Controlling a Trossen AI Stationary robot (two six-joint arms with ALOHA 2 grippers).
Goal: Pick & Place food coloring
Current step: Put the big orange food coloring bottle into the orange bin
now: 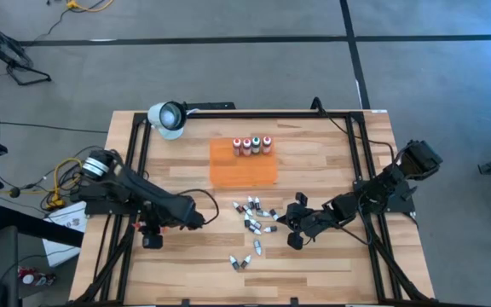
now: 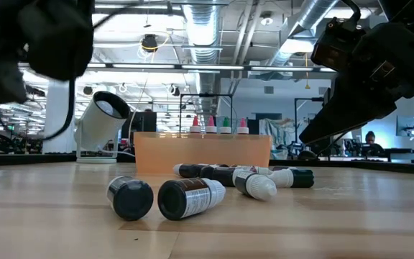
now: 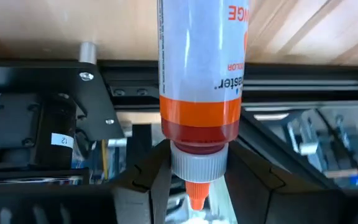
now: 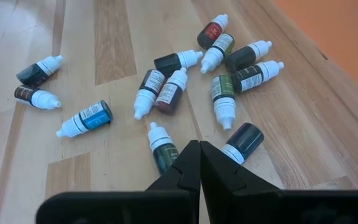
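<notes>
Orange-labelled plastic dropper bottle [image 3: 201, 74], light and slick, sits pinched at its cap by left gripper [image 3: 197, 180]; right gripper [image 4: 199, 163] pressed together

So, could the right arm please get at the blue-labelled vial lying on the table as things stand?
Probably yes: the right gripper is shut and empty, hovering just short of the loose vials, and the blue-labelled vial lies apart from the cluster with bare table around it.
</notes>
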